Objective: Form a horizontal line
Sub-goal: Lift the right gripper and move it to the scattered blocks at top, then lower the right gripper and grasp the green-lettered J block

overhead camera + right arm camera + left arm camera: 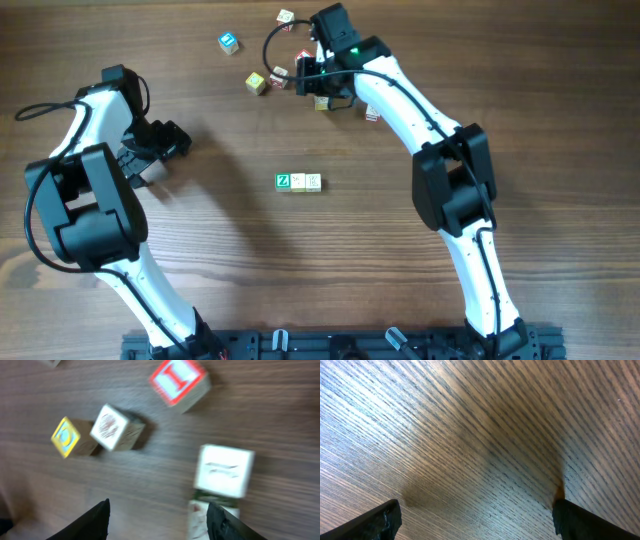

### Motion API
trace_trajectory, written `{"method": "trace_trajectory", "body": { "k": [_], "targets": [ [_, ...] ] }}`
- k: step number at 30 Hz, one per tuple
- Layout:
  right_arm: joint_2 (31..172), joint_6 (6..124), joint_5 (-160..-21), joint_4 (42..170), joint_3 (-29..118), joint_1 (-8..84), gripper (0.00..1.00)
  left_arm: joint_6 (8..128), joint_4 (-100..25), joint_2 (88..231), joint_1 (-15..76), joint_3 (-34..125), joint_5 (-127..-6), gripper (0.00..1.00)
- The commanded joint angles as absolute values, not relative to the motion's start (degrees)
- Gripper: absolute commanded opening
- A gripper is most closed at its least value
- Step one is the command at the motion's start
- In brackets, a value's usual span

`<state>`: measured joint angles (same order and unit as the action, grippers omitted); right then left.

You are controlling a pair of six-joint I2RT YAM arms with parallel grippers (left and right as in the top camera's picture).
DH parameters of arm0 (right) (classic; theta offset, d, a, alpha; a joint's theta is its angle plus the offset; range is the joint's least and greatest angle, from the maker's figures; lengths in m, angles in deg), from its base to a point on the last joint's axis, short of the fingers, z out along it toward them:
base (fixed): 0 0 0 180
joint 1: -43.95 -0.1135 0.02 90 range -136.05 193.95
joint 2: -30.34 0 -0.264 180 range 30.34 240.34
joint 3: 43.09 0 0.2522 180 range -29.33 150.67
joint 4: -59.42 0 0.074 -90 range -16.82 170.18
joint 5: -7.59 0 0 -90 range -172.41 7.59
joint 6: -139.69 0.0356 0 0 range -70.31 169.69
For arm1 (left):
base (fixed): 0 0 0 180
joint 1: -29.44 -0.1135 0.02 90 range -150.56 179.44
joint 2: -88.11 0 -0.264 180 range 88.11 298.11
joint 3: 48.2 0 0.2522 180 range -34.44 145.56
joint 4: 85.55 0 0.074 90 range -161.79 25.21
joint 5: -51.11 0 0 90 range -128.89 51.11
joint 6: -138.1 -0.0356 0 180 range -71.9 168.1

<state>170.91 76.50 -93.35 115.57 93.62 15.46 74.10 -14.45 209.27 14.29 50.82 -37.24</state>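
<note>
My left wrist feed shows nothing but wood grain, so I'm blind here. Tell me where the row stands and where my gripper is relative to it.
Observer: The row lies mid-table: a green Z cube, then two cream cubes touching in line to its right.
Operator: Now place my gripper.
Observer: Your left gripper is open, off to the row's left and well apart from it.
Operator: Report the other arm.
Observer: The right gripper is open above the loose cubes at the far side. In its blurred wrist view, a white-topped cube lies just ahead.
</note>
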Motion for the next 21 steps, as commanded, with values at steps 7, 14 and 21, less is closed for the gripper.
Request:
{"method": "trace_trajectory", "body": {
  "k": [7,14,21],
  "targets": [
    [172.4,76.7,-79.0,116.7,92.8,14.3,0.7,74.1,-14.6,210.5,13.9,50.1,-35.4,1.0],
    [172.4,76.8,-83.1,120.7,92.8,14.6,0.75,74.0,-14.6,210.5,13.9,50.1,-35.4,1.0],
    [172.4,76.8,-91.3,120.4,92.8,14.5,0.77,74.0,-14.6,210.5,13.9,50.1,-35.4,1.0]
  ]
}}
